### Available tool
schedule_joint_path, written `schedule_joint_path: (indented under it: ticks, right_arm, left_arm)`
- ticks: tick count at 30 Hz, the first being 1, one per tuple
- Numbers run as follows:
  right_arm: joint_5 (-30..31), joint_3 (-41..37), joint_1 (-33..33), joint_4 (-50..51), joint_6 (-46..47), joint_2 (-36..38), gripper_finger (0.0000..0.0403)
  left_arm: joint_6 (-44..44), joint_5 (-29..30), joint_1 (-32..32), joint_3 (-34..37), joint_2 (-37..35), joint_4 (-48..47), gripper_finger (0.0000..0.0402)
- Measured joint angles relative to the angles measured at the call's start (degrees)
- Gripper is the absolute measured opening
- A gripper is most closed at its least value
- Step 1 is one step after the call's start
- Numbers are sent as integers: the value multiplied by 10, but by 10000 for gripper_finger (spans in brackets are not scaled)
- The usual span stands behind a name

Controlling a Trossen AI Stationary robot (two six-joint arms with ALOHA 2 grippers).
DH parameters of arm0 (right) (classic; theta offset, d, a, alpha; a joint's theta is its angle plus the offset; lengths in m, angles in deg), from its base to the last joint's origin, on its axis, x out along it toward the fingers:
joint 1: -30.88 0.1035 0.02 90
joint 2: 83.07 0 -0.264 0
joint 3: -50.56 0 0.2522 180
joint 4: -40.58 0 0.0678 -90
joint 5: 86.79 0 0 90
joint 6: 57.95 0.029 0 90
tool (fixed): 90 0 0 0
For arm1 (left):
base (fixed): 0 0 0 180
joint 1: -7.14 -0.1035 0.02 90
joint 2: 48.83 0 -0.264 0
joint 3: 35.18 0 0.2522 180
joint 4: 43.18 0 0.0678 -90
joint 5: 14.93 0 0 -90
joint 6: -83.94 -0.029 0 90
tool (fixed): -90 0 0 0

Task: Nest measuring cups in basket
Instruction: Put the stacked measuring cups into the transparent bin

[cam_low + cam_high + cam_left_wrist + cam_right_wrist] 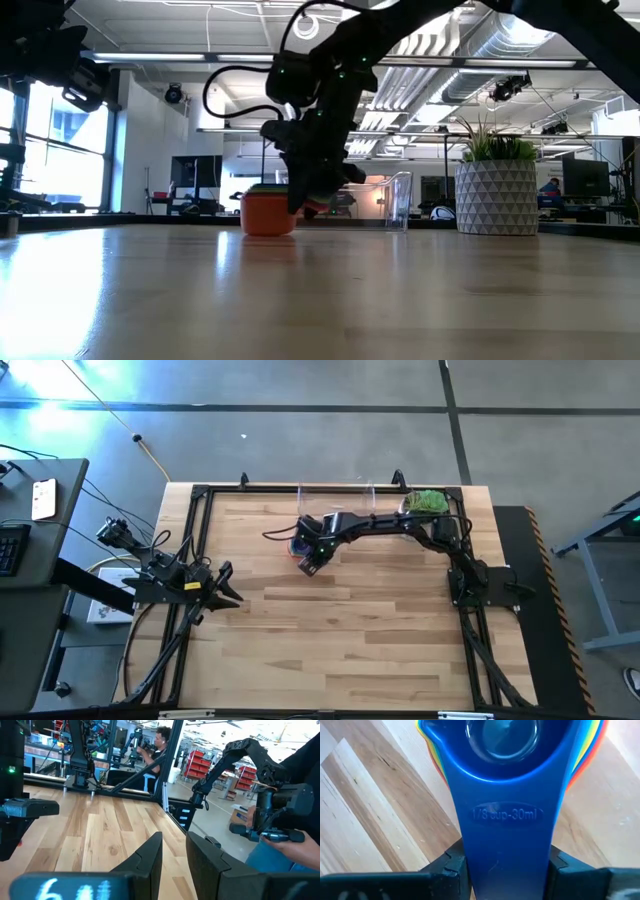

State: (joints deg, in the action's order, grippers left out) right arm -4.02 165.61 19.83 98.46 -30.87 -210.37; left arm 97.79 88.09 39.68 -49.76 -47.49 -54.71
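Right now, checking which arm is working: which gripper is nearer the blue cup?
Right. The right gripper has the blue cup's handle between its fingers; the left gripper waits far off at the table's left edge.

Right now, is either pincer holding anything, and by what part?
The right pincer is not yet closed on the blue measuring cup, with the flat handle between its two fingers; the bowl sits nested in the stack of cups. The left pincer, at the table's left edge, holds nothing.

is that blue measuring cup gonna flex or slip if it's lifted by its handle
Probably stiff: the blue cup has a thick, flat moulded handle. Its glossy plastic might slip between the right gripper fingers either side. Nested in the coloured stack, it likely lifts out lightly.
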Motion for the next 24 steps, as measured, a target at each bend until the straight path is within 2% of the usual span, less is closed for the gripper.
schedule_joint_path:
  ticks: [24]
  right_arm:
    - [-22,32,-11,33,-69,1,116]
  left_arm:
    - [0,0,0,0,0,0,76]
